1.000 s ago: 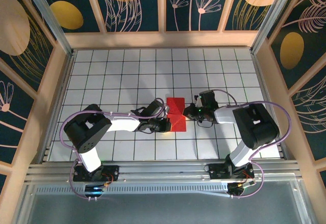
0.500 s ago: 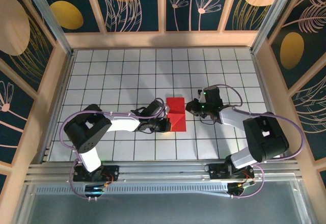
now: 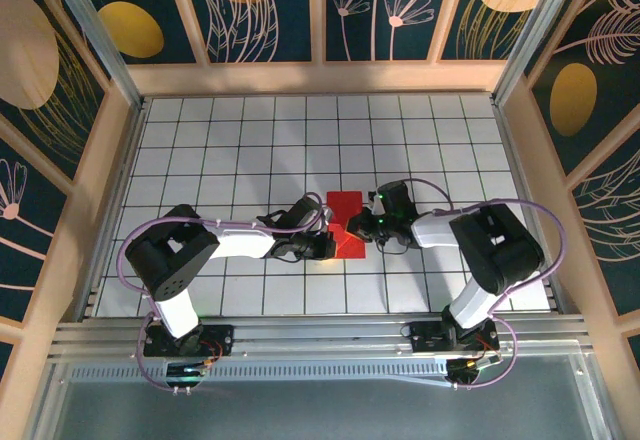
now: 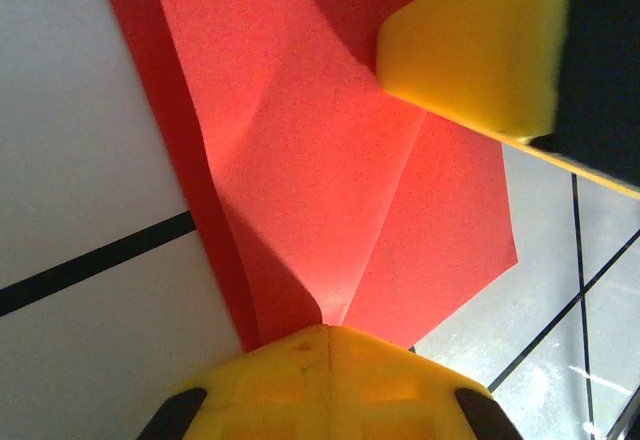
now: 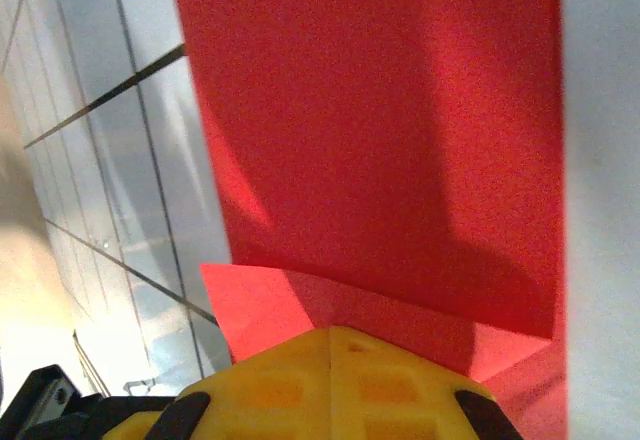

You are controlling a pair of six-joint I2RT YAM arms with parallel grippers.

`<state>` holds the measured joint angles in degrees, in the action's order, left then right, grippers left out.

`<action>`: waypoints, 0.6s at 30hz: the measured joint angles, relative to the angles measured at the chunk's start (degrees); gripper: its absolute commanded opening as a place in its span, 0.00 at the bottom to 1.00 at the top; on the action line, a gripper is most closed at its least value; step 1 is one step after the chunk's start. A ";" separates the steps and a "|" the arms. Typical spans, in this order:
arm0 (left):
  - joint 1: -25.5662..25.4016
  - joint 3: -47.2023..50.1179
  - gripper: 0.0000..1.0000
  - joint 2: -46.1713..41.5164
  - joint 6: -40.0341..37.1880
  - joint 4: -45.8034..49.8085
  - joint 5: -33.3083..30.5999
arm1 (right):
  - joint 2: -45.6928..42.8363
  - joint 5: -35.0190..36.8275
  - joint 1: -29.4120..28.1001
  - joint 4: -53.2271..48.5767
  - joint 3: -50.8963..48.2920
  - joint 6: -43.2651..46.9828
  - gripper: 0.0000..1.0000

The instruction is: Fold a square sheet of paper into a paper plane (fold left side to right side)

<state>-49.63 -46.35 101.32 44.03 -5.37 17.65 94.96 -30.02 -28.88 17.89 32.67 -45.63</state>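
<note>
**Top external view:** A white table (image 3: 200, 140) ruled with a black grid sits inside a wooden frame with dark floral panels. Two arms reach in from the near edge and meet near the middle. The red paper (image 3: 345, 215) lies flat on the table between their tips. It is partly folded, with a brighter flap near its centre. The left gripper (image 3: 328, 247) has its fingers closed, and its tip is at the paper's near left edge. The right gripper (image 3: 358, 227) also has its fingers closed, and its tip is over the paper's right side. The two tips are near each other, with a strip of red between them.

**Left wrist view:** The left gripper (image 4: 329, 340) appears as two yellow fingers pressed together with a thin seam between them. They are closed on the paper. Their shared tip touches a point of the red paper (image 4: 320, 180) where two creases run together. Ahead of the fingers the paper spreads out in folded layers, with one flap lying over a wider layer. Further ahead and to the right, a yellow finger (image 4: 470, 50) of the right gripper sits over the paper. White table (image 4: 80, 160) with black lines lies on both sides.

**Right wrist view:** The right gripper (image 5: 330, 340) also appears as two yellow fingers closed against each other. Just ahead of them the red paper (image 5: 390, 110) stretches away as a broad, smooth panel. A small folded flap juts out to the left of the fingertips. Glossy table (image 5: 110, 160) lies further left.
</note>
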 measured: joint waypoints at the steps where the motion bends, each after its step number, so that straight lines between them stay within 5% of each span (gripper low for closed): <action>1: 0.00 -0.07 0.00 0.00 0.02 0.13 0.00 | 0.26 -0.02 0.02 0.07 0.00 -0.17 0.00; 18: 0.02 -7.04 0.00 2.12 0.87 3.52 2.49 | 0.26 -0.46 0.39 3.37 -1.73 -1.31 0.00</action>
<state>-49.60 -53.39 103.44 44.91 -1.85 20.14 95.22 -30.48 -28.49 21.26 30.94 -46.94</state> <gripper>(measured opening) 0.054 0.052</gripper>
